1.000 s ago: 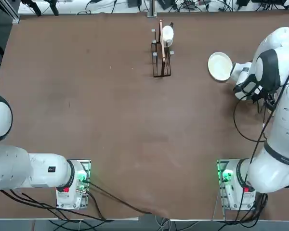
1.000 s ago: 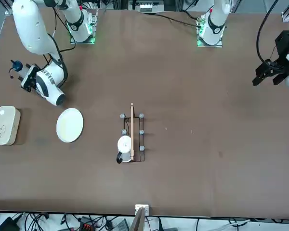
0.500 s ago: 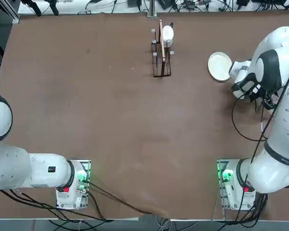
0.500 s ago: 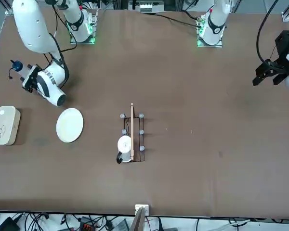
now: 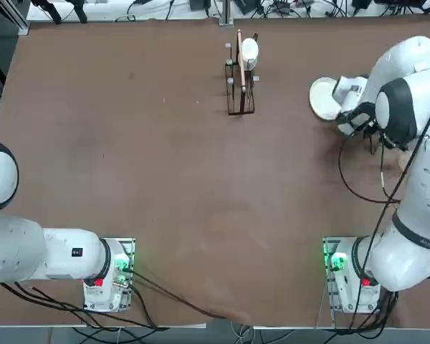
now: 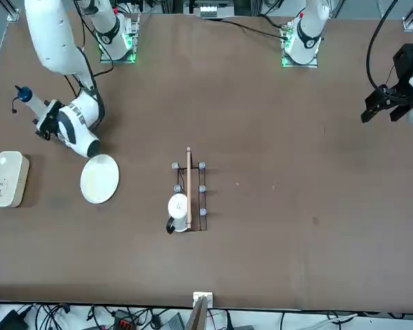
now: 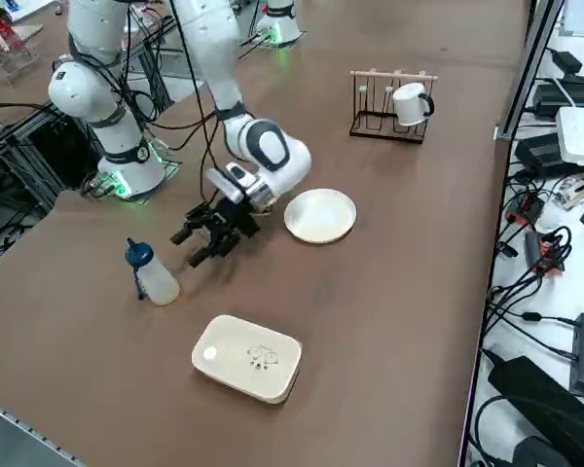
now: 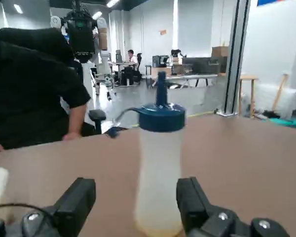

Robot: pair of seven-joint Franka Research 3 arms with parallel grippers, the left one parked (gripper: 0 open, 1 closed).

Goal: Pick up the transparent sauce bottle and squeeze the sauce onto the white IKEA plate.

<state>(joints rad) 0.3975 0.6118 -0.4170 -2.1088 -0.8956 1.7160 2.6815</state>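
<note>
Right tool (image 7: 209, 238) hangs low over the bench (image 7: 399, 292), fingers spread wide and empty, pointed at the transparent sauce bottle (image 7: 154, 274). Bottle stands upright with its blue top, near the robot's right-hand bench edge, just beyond the fingertips, not touched; wrist view frames it between the two fingers (image 8: 79, 202). White IKEA plate (image 7: 320, 215) lies flat just beside the wrist. A rounded-rectangular white dish (image 7: 248, 357) sits near the bottle. Mug rack (image 7: 389, 105) stands well apart.

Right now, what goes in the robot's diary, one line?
right claw: open, level | sauce bottle: upright, not held | plate: bare
</note>
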